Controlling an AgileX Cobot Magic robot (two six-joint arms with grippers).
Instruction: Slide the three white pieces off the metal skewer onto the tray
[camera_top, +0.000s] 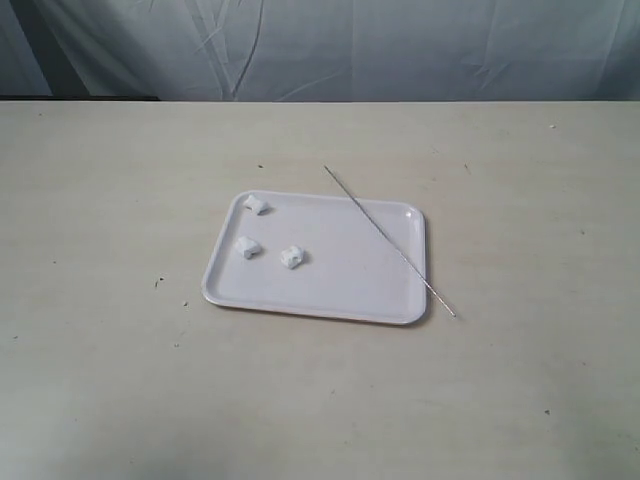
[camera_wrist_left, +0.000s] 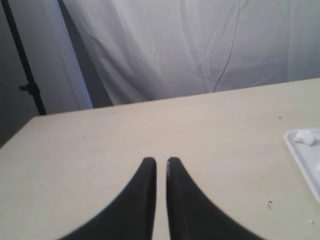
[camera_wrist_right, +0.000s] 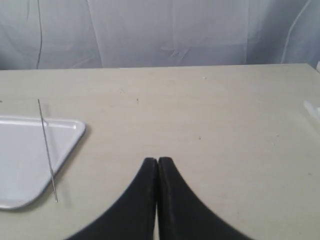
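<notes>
A white tray (camera_top: 330, 285) lies flat in the middle of a pale table (camera_top: 120, 380). The three white pieces (camera_top: 248, 247) are in the left part of the tray. None of them is on the skewer. One piece (camera_top: 257, 205) sits near the back left corner. The other two sit a bit closer to the front, side by side, with the right-hand one (camera_top: 292, 257) nearer the middle of the tray.

The thin metal skewer (camera_top: 388, 240) lies slanted across the right side of the tray, well apart from the pieces. Both of its ends stick out past the rim.

The left pincer (camera_wrist_left: 160, 161) hangs over bare table beside the tray. Its two black fingers are almost together, with only a thin gap, and they hold nothing. The right pincer (camera_wrist_right: 158, 161) hangs over the table on the other side, its fingers pressed together and empty. A white curtain (camera_top: 400, 50) hangs behind the table.
</notes>
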